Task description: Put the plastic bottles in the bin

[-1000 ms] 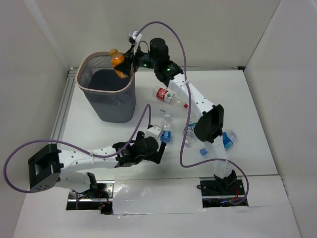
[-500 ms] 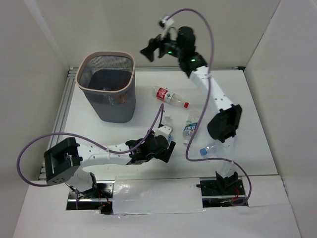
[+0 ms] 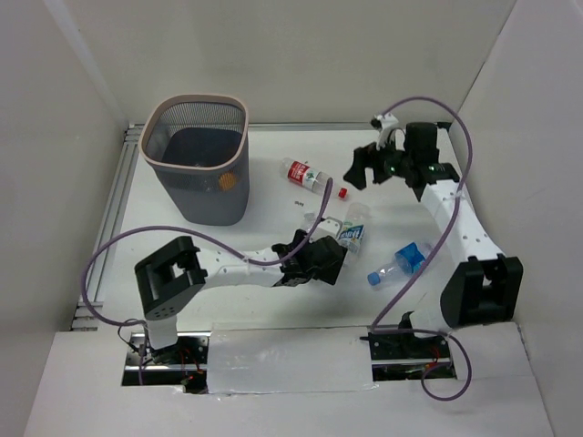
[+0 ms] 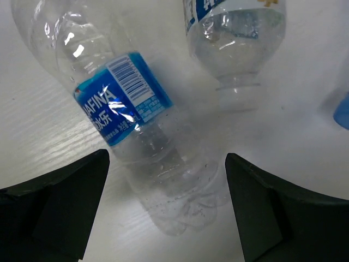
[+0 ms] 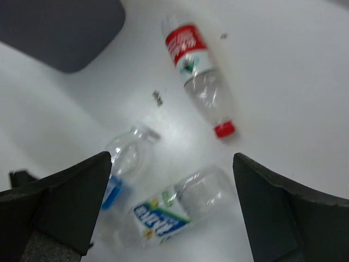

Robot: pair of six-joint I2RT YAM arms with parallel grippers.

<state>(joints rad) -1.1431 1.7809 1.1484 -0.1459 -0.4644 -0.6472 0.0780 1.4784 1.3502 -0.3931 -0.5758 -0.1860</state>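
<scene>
Plastic bottles (image 3: 306, 175) lie loose around the middle of the desk, none of them gripped. Over at the far left corner stands the bin (image 3: 195, 167), and an orange bottle (image 3: 226, 181) shows through its mesh. Low toward the near edge, the left gripper (image 4: 166, 164) hangs with jaws spread wide either side of a blue-labelled bottle (image 4: 125, 109), not touching it. Just beside that lies a white-and-blue-labelled bottle (image 3: 351, 229). Up toward the far right, the right gripper (image 3: 358, 168) hovers, jaws released and empty, near the red-labelled bottle's cap (image 3: 343, 192). A blue-tinted bottle (image 3: 398, 264) rests nearer the right edge.
</scene>
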